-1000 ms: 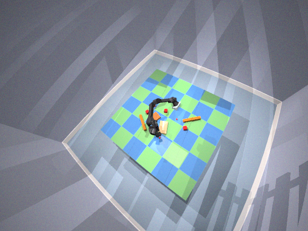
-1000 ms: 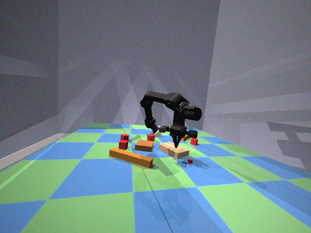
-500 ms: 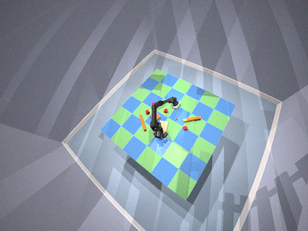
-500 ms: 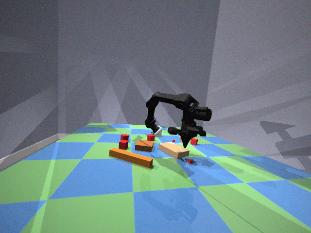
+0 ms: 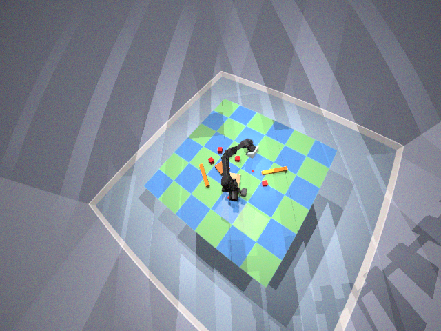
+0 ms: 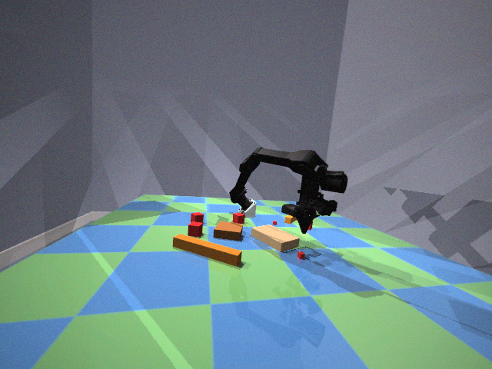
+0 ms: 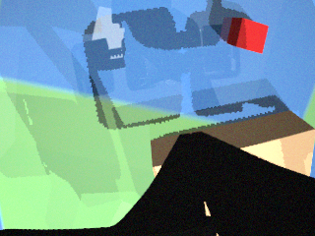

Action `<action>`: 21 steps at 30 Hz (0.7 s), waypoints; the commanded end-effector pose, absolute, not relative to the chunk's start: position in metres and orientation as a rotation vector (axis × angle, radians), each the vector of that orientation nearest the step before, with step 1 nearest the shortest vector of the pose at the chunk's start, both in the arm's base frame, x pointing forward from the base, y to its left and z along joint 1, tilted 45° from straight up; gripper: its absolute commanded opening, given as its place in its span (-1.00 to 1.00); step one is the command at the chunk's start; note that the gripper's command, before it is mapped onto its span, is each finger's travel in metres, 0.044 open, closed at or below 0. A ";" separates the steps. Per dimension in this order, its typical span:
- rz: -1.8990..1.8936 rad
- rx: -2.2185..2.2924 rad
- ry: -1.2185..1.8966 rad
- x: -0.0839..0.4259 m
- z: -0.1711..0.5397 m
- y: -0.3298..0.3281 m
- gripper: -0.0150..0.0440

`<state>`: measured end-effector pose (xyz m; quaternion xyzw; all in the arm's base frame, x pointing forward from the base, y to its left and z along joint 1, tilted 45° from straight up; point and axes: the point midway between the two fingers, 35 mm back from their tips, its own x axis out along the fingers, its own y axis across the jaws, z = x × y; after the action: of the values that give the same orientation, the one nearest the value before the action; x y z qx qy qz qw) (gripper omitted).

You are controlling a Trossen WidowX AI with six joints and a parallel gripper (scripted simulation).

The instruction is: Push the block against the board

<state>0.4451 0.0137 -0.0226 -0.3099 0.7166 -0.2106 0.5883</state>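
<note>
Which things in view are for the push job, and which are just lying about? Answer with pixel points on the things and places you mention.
For the job:
- brown square block (image 5: 219, 168) (image 6: 227, 230)
- tan board (image 5: 237, 176) (image 6: 274, 234) (image 7: 295, 148)
- tool (image 5: 233, 196) (image 6: 304, 231) (image 7: 191, 145), shut

Just lying about:
- two long orange bars (image 5: 204, 175) (image 6: 206, 250)
- four larger red cubes (image 5: 219, 149) (image 6: 194, 229)
- two small red cubes (image 5: 253, 170) (image 6: 300, 255) (image 7: 253, 35)

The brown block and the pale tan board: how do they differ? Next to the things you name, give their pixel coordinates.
The brown block (image 5: 220, 167) (image 6: 227, 231) is squarish, while the tan board (image 5: 236, 178) (image 6: 274, 234) (image 7: 290, 147) is longer. The block is dark orange-brown; the board is pale. The block's sides are turned at an angle to the board's. Both lie flat on the checkered surface.
</note>
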 end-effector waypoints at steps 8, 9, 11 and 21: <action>-0.436 -0.766 1.692 0.444 -0.046 -0.001 -0.49; -0.437 -0.766 1.692 0.442 -0.055 -0.010 -0.49; -0.438 -0.767 1.692 0.440 -0.064 -0.019 -0.49; -0.438 -0.767 1.692 0.438 -0.065 -0.021 -0.49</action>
<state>0.4399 -0.0205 -0.0638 -0.3228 0.7235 -0.1897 0.5799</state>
